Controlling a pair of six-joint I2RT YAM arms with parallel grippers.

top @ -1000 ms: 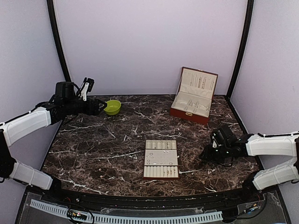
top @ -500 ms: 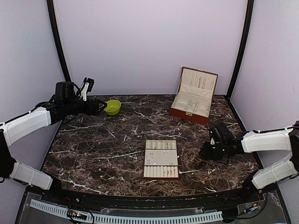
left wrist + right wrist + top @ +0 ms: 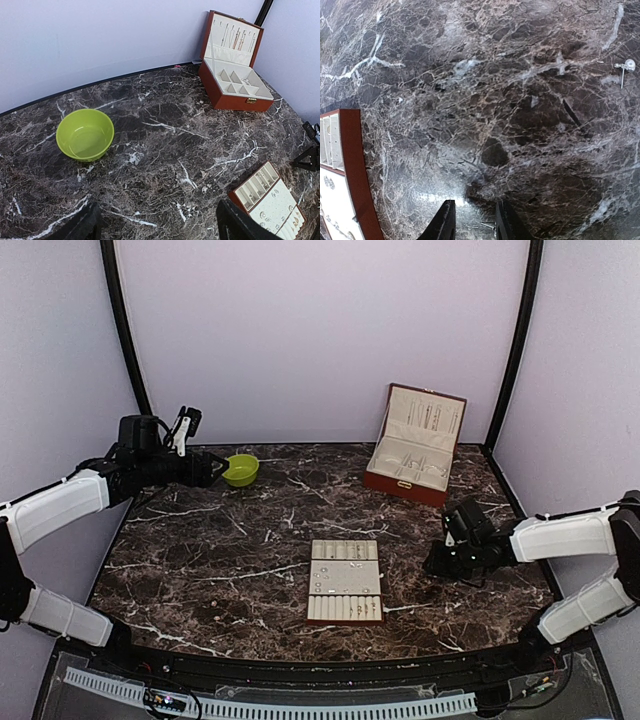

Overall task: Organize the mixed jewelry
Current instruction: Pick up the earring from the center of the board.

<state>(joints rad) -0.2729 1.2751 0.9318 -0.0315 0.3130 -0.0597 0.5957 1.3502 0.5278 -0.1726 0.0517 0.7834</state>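
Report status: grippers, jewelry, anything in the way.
Left gripper open near green bowl. Right gripper low over table, narrow gap, grip unclear. One stud loose nearby. Nothing blocking.

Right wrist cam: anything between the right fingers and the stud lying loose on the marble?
Nothing visible. Only bare marble lies between the right fingers and the stud at the upper right of that view. The tray sits off to the left, clear of that line.

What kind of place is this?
Probably a robot test booth: plain lilac walls around a marble table, a left arm and right arm reaching over it, and a jewelry box on top.
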